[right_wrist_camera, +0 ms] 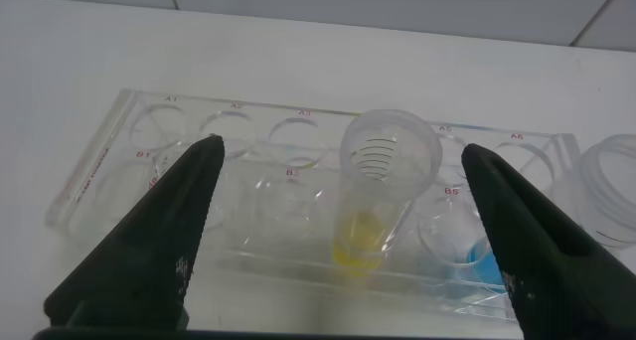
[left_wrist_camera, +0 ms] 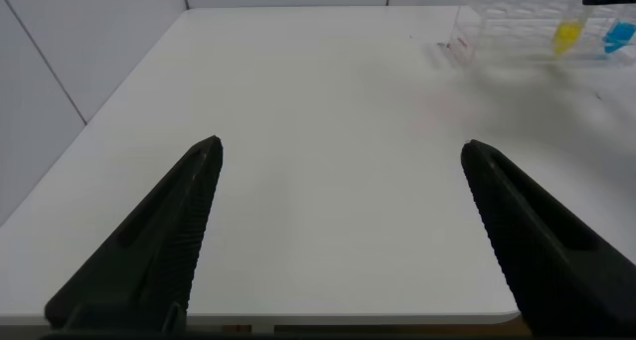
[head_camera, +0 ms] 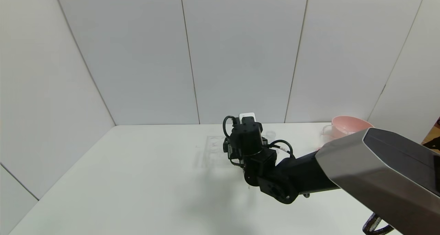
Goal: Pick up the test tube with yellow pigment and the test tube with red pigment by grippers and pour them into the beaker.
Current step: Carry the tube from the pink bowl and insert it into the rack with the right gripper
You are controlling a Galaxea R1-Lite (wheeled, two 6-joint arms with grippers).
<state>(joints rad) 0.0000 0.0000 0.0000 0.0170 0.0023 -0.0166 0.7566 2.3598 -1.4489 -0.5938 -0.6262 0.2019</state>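
The test tube with yellow pigment [right_wrist_camera: 381, 196] stands upright in the clear rack [right_wrist_camera: 109, 156] between the right gripper's [right_wrist_camera: 338, 236] wide-open jaws, a blue-liquid tube [right_wrist_camera: 475, 263] at its three o'clock, while the left gripper [left_wrist_camera: 343, 231] hangs wide open over the white table [left_wrist_camera: 318, 111].

Two tubes [right_wrist_camera: 383, 196], one rack [right_wrist_camera: 109, 161]
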